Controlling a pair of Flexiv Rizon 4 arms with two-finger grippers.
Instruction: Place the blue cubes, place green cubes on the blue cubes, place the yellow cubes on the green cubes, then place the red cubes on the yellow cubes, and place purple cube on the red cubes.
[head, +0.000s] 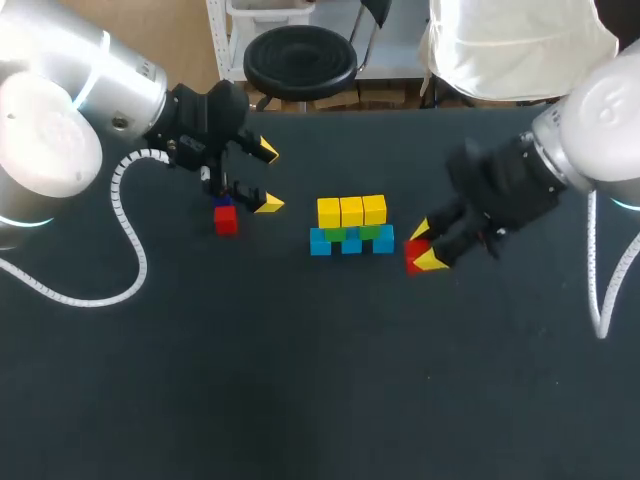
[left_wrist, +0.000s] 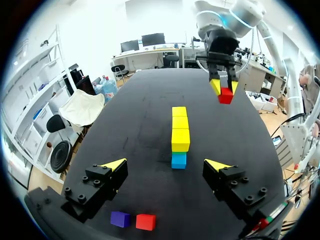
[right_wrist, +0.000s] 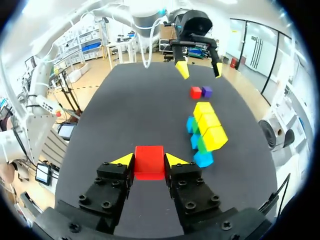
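Stacking looks a little past halfway. At the centre of the head view the blue cubes stand in a row on the dark worktop, with the green cubes on them and the yellow cubes on top. Right of centre, just beside the end of the stack, the right jaws are clenched on the held red cube, both yellow tips pressed to its sides. It hangs well above the worktop. Left of centre the left jaws are spread wide and grasp nothing. Beneath them the loose red cube and the purple cube lie side by side, well apart from the stack.

Setting the held red cube on the yellow tier is probably the next step, and it carries the risk. The tiers are only resting on one another. If the cube comes in too low from the side, it or a fingertip could strike the yellow or green cubes and shove the rows apart. Released off-centre or tilted, it could slide off and drag a yellow cube with it. Both arms working over the stack at once could also collide.
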